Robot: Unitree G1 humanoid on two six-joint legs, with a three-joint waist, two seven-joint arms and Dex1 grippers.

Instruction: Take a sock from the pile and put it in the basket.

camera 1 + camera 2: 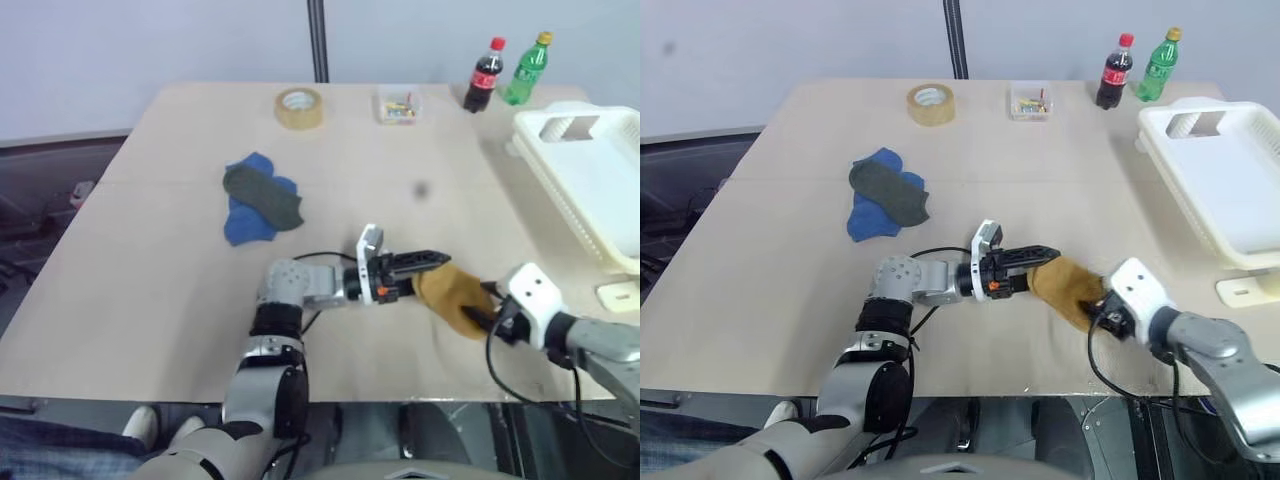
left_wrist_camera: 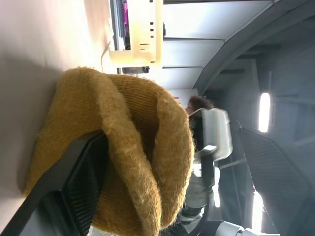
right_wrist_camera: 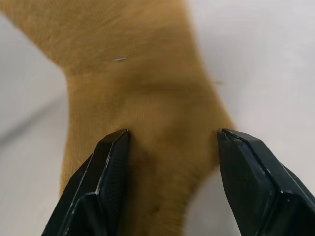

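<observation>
A mustard sock [image 1: 450,292] lies on the table near the front edge, between my two grippers. My left gripper [image 1: 430,272] points right at the sock's cuff, open, and one of its fingers [image 2: 74,187] sits under the folded cuff [image 2: 138,147]. My right gripper [image 1: 478,318] reaches in from the right, its fingers [image 3: 110,167] apart on either side of the sock's other end [image 3: 142,98]. The pile [image 1: 260,198], blue and dark grey-green socks, lies left of centre. The white basket [image 1: 562,192] stands at the table's right edge.
At the back stand a tape roll [image 1: 299,107], a small clear box of coloured bits [image 1: 397,106], a cola bottle [image 1: 484,78] and a green bottle [image 1: 527,70]. A small white piece [image 1: 620,295] lies by the basket's near corner.
</observation>
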